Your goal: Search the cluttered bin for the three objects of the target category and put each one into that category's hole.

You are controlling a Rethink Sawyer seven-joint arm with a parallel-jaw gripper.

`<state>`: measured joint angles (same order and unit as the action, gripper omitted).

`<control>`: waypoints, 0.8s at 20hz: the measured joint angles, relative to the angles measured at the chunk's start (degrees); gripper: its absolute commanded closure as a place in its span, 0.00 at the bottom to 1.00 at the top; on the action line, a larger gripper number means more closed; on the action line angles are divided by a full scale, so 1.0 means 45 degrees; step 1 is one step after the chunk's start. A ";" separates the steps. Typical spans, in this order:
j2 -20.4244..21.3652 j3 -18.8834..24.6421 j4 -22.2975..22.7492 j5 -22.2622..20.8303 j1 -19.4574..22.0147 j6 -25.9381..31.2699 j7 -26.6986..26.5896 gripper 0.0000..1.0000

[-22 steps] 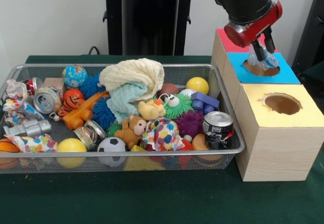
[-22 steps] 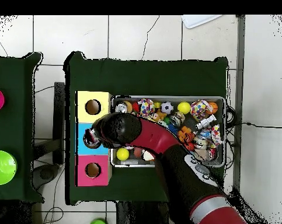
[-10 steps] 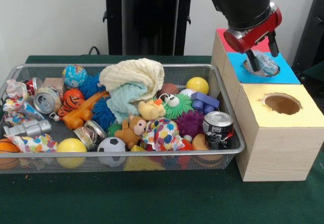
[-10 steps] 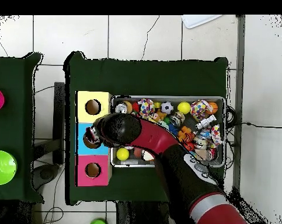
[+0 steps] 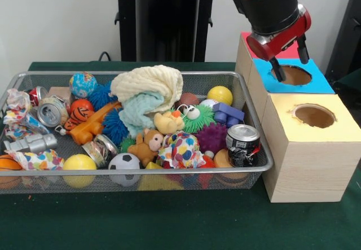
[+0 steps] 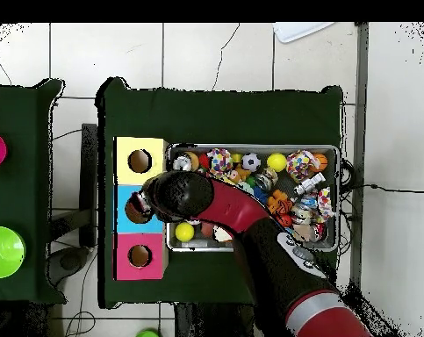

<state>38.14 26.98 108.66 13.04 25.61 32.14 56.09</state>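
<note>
Wire bin [image 5: 256, 148] crammed edge to edge, no free room; open green desk [image 5: 169, 222] along front and back. 3 holed boxes beside bin. End effector [image 5: 289, 55] spread wide, empty, over blue box hole [image 5: 294, 75].

A wire bin [image 5: 256, 148] heaped with balls, crushed cans, soft toys, crumpled paper and a cream cloth fills the lower left and middle of the front view. To its right stands a row of three wooden boxes, each with a round hole on top: a yellow-topped box [image 5: 338, 127] nearest the bottom, a blue-topped box [image 5: 320, 83] behind it, and a pink-topped box [image 5: 252, 49] farthest up. The blue hole [image 5: 295, 75] shows only its dark inside.
</note>
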 measured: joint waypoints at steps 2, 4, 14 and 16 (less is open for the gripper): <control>-0.0012 0.0000 0.0000 0.0003 -0.0010 0.0021 0.0000 0.00; -0.0016 -0.0006 0.0000 0.0000 -0.0026 0.0058 0.0000 0.00; 0.0005 -0.0257 -0.0018 -0.0003 -0.0037 0.1186 0.0000 0.00; 0.0024 -0.0341 -0.0033 -0.0003 -0.0038 0.1378 0.0000 0.00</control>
<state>38.25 25.45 108.51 13.03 25.44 38.34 56.09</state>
